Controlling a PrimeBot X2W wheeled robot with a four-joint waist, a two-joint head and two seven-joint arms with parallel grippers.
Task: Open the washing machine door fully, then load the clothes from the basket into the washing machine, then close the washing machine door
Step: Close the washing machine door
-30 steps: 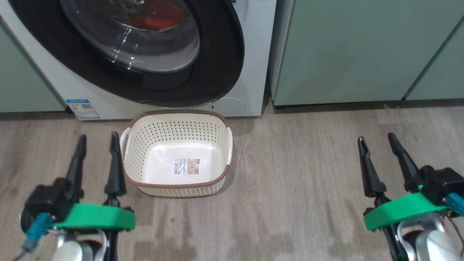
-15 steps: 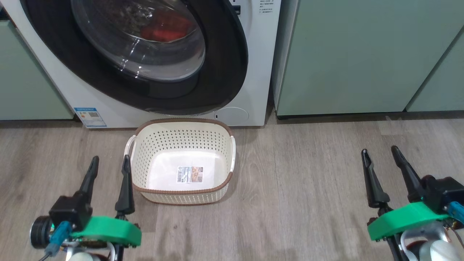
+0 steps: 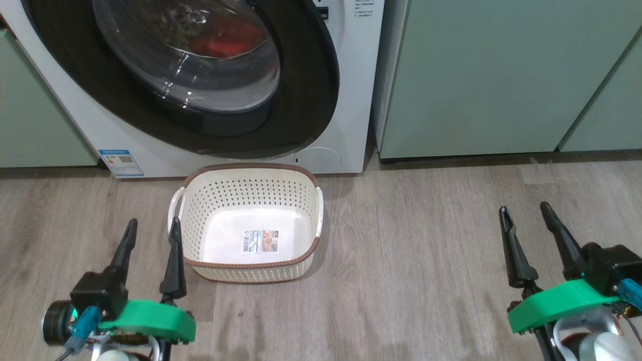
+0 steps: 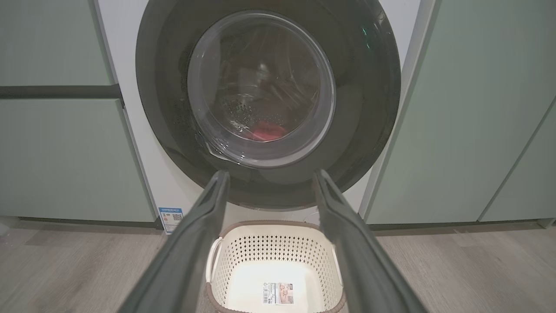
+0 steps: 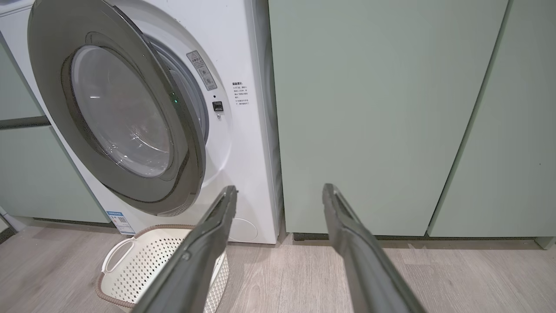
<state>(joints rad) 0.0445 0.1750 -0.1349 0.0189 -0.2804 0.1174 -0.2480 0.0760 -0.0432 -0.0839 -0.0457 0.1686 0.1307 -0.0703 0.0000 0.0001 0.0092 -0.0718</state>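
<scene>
The washing machine point(image 3: 351, 75) stands ahead, its white front also in the right wrist view point(image 5: 247, 152). The washing machine door point(image 3: 311, 90) has a black rim and glass bowl. In the right wrist view the door point(image 5: 47, 65) hangs slightly ajar, with a gap on its right side. The red clothes point(image 3: 225, 37) lie inside the drum behind the glass, red clothes point(image 4: 267, 130) low in the bowl. The basket point(image 3: 251, 168) sits on the floor before the machine, holding just a label. My left gripper point(image 3: 154, 220) is open beside the basket's left handle. My right gripper point(image 3: 522, 206) is open, far right.
Pale green cabinets point(image 3: 501, 75) flank the machine on both sides. Grey wood floor point(image 3: 411, 250) stretches between the basket and my right gripper. A blue sticker point(image 3: 120, 163) and a round flap point(image 3: 321, 158) sit low on the machine's front.
The head camera has shifted, so the whole picture sits lower. My left gripper has drawn back a little toward me relative to the basket. Both grippers stay open.
</scene>
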